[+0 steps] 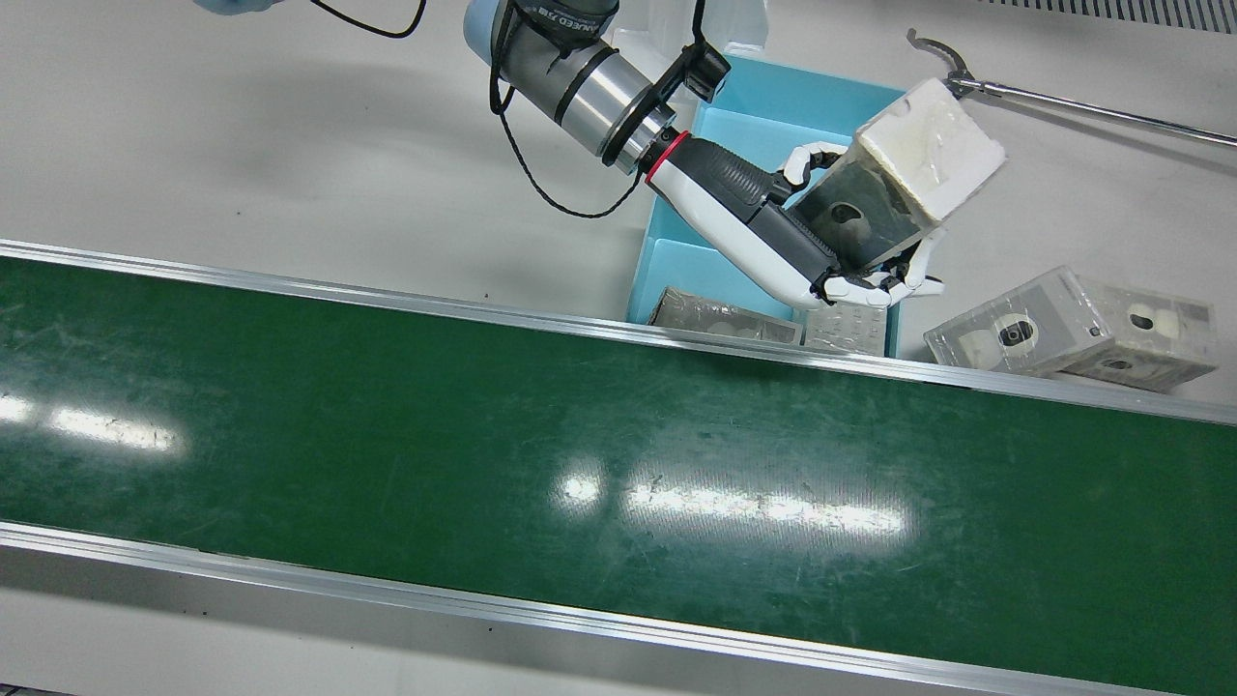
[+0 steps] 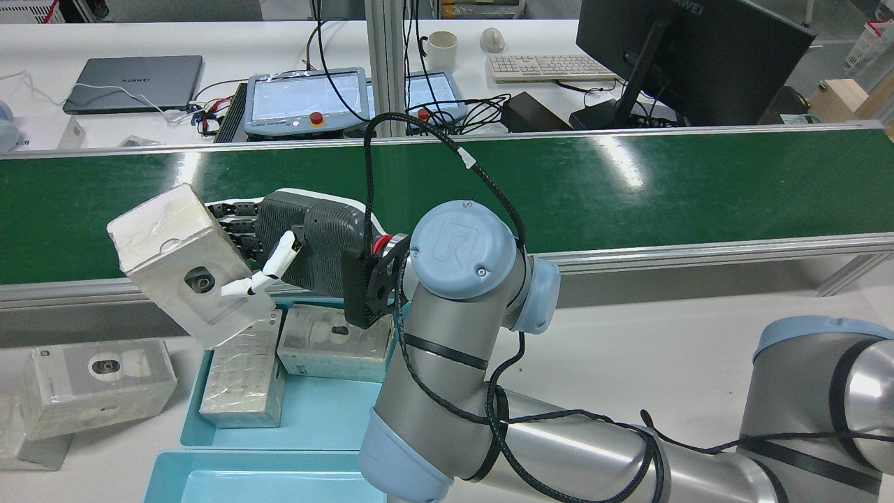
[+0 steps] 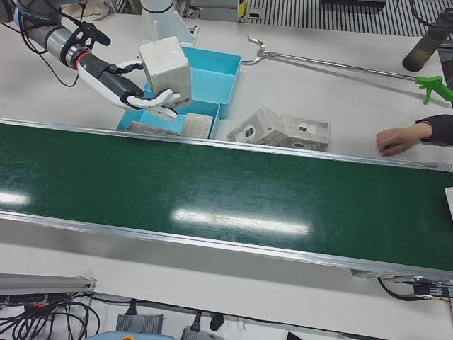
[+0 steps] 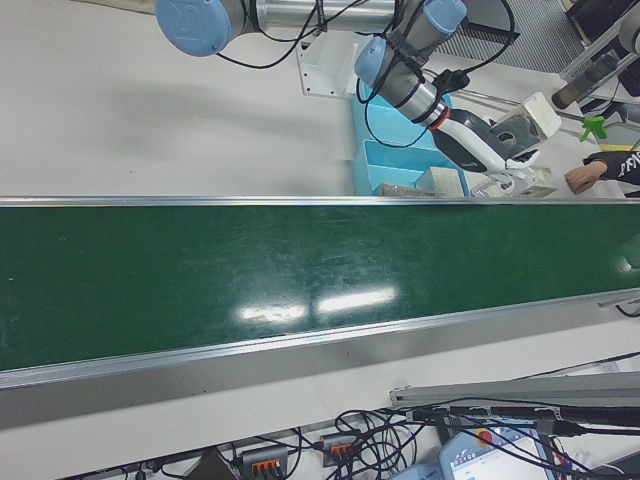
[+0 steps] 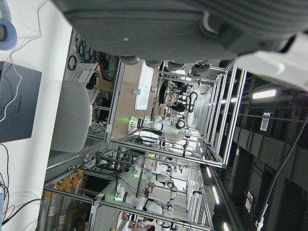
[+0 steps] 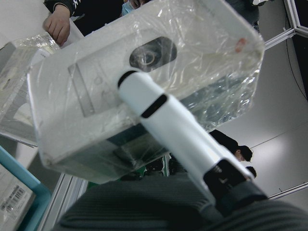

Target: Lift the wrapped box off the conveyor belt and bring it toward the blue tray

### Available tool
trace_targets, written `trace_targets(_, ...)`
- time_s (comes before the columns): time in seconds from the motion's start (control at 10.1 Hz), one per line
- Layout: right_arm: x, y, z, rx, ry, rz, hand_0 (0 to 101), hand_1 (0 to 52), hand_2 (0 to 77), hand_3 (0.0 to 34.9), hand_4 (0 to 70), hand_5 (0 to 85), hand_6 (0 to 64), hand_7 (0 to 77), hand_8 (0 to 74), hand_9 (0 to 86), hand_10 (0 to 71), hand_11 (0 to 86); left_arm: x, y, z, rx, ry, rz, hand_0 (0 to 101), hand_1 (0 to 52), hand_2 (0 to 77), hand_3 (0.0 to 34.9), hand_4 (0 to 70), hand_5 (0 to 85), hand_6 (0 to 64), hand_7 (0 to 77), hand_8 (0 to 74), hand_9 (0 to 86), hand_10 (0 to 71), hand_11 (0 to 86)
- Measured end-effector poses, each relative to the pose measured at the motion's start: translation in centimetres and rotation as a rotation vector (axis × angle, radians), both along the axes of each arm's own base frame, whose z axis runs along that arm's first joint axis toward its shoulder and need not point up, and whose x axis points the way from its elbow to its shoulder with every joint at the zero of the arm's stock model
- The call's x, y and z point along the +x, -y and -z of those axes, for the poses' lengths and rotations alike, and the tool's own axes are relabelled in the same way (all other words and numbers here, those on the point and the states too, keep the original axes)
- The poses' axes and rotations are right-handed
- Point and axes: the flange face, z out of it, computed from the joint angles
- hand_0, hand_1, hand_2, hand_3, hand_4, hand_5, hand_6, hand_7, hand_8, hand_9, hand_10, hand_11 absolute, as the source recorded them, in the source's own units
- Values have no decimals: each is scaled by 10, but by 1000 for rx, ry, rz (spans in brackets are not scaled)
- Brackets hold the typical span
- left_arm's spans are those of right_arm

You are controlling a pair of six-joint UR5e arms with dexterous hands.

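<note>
Fingers (image 1: 870,285) around unlabelled wrapped box (image 1: 908,174)

arm: silver tubes, pale-blue joint caps, "UR" logo, cap screws | cable: black braided | right robot hand (image 1: 821,237): white shell, dark grey ribbed back, red wrist ring

white wrapped box (image 1: 930,145), blue tray (image 1: 763,106), green conveyor belt (image 1: 387,406)

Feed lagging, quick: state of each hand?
Right hand: shut on the wrapped box, over the blue tray.
Left hand: open, empty.
</note>
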Motion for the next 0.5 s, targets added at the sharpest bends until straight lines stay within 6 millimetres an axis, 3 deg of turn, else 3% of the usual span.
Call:
trace_targets(0.1, 1, -1, 5, 5, 7, 1, 675, 251, 267, 0, 196, 235, 104, 142, 5, 33, 0, 16, 0, 0, 0, 0, 0, 0, 0, 0, 11, 0, 0, 11, 5, 5, 5, 5, 5, 5)
trace_targets(0.2, 1, -2, 12, 11, 17, 2, 675, 251, 267, 0, 196, 235, 104, 142, 5, 33, 0, 16, 0, 0, 0, 0, 0, 0, 0, 0, 11, 0, 0, 11, 5, 5, 5, 0, 5, 5)
trace_targets(0.3, 2, -2, 20, 17, 24, 3, 582, 289, 251, 0, 207, 235, 44, 142, 16, 38, 0, 11, 0, 0, 0, 0, 0, 0, 0, 0, 11, 0, 0, 11, 5, 5, 5, 0, 5, 5)
trace_targets(0.4, 2, -3, 25, 20, 30, 3, 588, 256, 262, 0, 207, 235, 109, 142, 16, 38, 0, 11, 0, 0, 0, 0, 0, 0, 0, 0, 11, 0, 0, 11, 5, 5, 5, 0, 5, 5)
trace_targets(0.5, 2, -3, 27, 22, 32, 3, 589, 284, 256, 0, 207, 235, 82, 142, 16, 38, 0, 11, 0, 0, 0, 0, 0, 0, 0, 0, 11, 0, 0, 11, 5, 5, 5, 0, 5, 5)
